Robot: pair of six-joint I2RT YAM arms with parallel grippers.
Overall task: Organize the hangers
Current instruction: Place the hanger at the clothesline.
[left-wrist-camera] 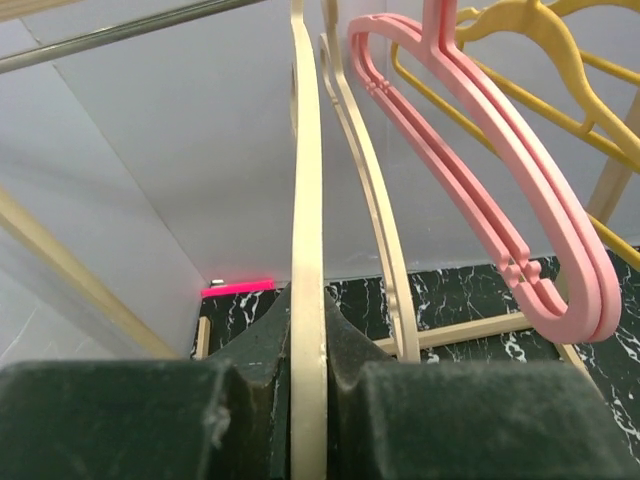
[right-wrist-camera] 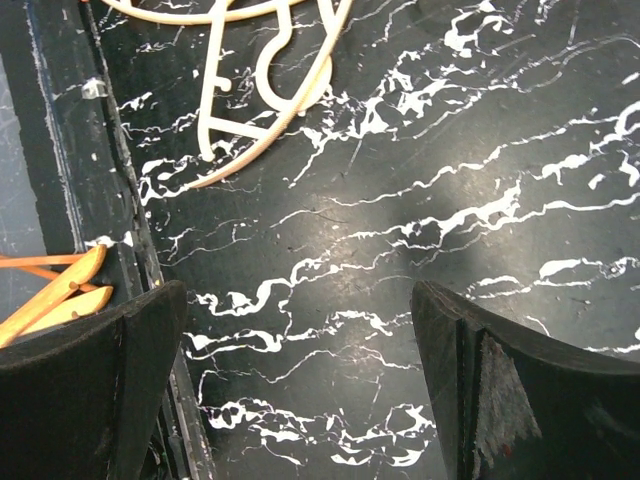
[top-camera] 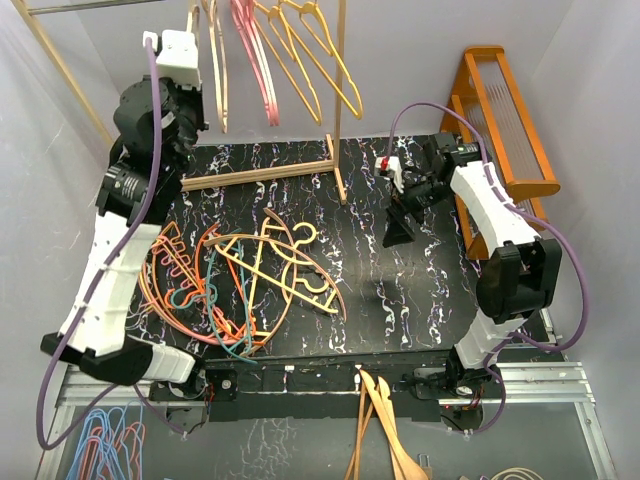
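Two fingers of the left gripper point(left-wrist-camera: 308, 385) pinch a tan hanger point(left-wrist-camera: 306, 200) rising straight ahead of them. Pink hangers point(left-wrist-camera: 500, 200) and yellow hangers point(left-wrist-camera: 540, 30) hang just to its right. The right gripper point(right-wrist-camera: 300, 390) gapes wide above the marbled table point(right-wrist-camera: 430, 150), gripping nothing, with a loose hanger point(right-wrist-camera: 260, 90) lying beyond its fingertips.

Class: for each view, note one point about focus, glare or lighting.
Left wrist view: the left hand looms dark and blurred, while the tan hanger it clamps and the pink hangers look sharper. Right wrist view: soft glare patches on the marble table. Top view: bright, even light.
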